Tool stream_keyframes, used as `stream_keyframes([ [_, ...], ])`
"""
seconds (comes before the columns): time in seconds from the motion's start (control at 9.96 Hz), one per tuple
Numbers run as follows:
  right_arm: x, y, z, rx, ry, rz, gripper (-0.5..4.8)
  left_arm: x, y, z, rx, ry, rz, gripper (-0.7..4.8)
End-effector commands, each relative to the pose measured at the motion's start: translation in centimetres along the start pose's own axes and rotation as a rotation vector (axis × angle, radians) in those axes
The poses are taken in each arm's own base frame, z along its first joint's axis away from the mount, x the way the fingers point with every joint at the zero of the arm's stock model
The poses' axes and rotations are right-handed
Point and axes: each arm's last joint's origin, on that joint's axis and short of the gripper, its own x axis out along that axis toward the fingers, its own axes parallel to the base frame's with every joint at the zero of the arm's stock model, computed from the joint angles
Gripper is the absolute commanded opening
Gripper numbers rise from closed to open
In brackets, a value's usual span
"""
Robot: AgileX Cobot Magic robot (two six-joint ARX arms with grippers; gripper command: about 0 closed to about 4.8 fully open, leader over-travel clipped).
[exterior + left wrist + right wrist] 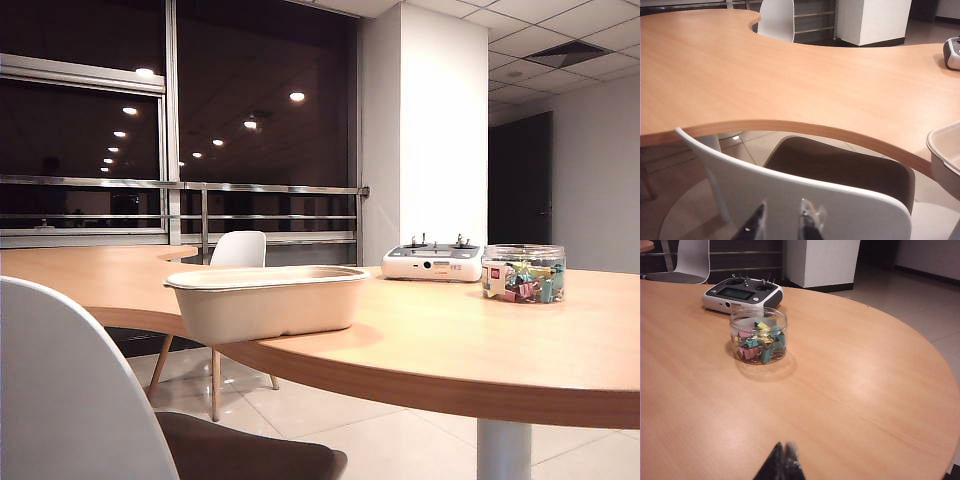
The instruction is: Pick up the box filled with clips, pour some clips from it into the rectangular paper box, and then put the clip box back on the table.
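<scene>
Clear round clip jar upright on light-wood table, lid off, heaped with mixed teal, pink, yellow binder clips; grey-white remote controller just behind. Beige paper tub near table's curved edge, well apart from jar; inside hidden. Left gripper above white chair back, fingers slightly spread, holding nothing. Right gripper over bare table, tips pressed together, holding nothing.
</scene>
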Motion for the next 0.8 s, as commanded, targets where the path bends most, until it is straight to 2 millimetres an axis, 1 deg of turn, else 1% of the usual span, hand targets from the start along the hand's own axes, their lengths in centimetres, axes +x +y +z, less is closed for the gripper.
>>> stream_keyframes([
  [0.1, 0.0, 0.0, 0.1, -0.001, -0.017, 0.006, -0.01, 0.0, 0.0, 0.0, -0.002, -0.001, -0.006, -0.06],
  [0.2, 0.0, 0.0, 0.1, -0.001, -0.017, 0.006, -0.01, 0.0, 0.0, 0.0, -0.005, -0.002, -0.006, -0.06],
  [0.3, -0.9, -0.1, 3.6, 0.147, -0.128, 0.006, -0.01, -0.6, 0.3, 2.2, -0.175, -0.056, 0.025, -0.06],
  [0.4, -1.9, -0.3, 6.6, 0.157, -0.202, -0.012, -0.02, -1.3, 0.5, 4.3, -0.236, -0.102, 0.028, -0.06],
  [0.5, -2.3, -0.4, 7.5, 0.158, -0.215, -0.024, -0.01, -1.6, 0.6, 5.0, -0.258, -0.107, 0.028, -0.06],
  [0.6, -2.8, -0.5, 9.2, 0.16, -0.226, -0.034, -0.01, -1.9, 0.7, 6.3, -0.285, -0.109, 0.027, -0.06],
  [0.7, -0.4, 0.0, 21.9, 0.142, -0.234, 0.032, -0.01, 1.9, 1.6, 16.7, -0.345, 0.014, -0.011, -0.06],
  [0.8, 0.3, 0.2, 23.0, 0.121, -0.229, 0.047, -0.01, 3.0, 1.6, 17.7, -0.345, 0.052, -0.026, -0.06],
])
